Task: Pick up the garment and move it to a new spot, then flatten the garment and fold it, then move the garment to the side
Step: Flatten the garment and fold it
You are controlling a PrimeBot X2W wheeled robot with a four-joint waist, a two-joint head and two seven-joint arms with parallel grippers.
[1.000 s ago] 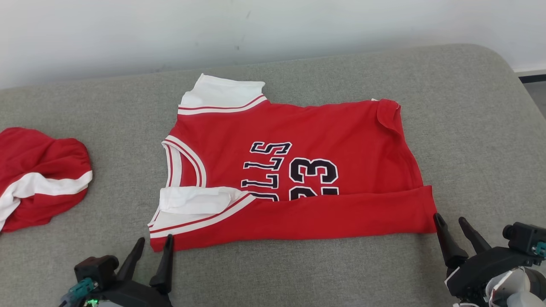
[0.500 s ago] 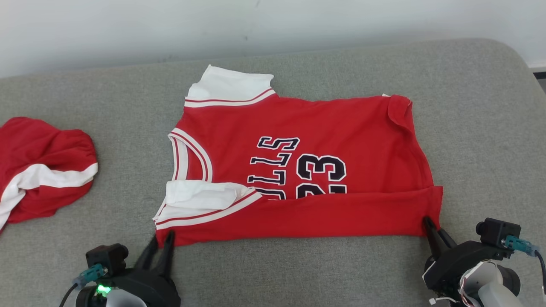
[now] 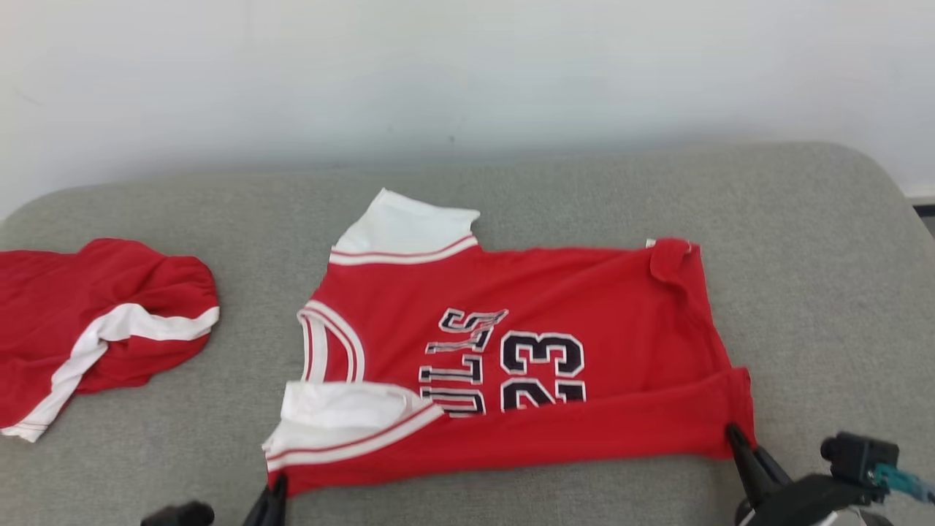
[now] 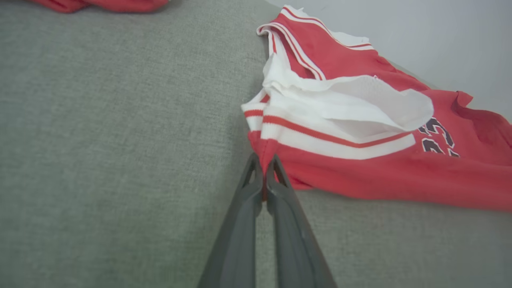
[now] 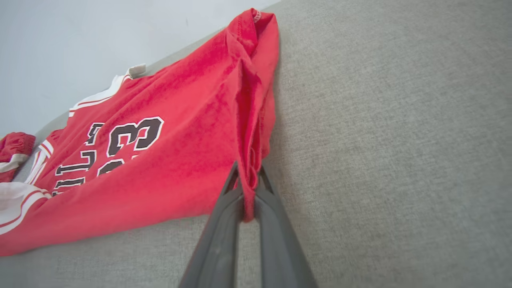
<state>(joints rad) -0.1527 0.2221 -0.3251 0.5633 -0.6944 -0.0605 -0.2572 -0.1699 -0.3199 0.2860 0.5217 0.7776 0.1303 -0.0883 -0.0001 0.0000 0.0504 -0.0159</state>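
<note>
At the left end of the grey cushion [image 3: 818, 241] lies a second red cloth [image 3: 124, 292], well apart from the work; the left gripper [image 4: 263, 170] is clenched on the near sleeve-side corner of the garment [image 3: 606, 299], which lies mid-cushion with its near edge folded over; the right gripper [image 5: 248, 178] pinches the near hem corner. Best, I judge: lift both corners together and level; keep the edge taut; carry it toward the cushion's near side; lower evenly.

Soft matt red cloth jersey [image 3: 584, 292] with white trim and flat printed lettering, coarse-woven matt grey upholstery on the cushion [image 3: 803, 241], second red cloth garment [image 3: 95, 314], smooth matt dark plastic-looking fingers on left gripper [image 4: 264, 160] and right gripper [image 5: 249, 170], pale smooth wall [image 3: 438, 73]
</note>
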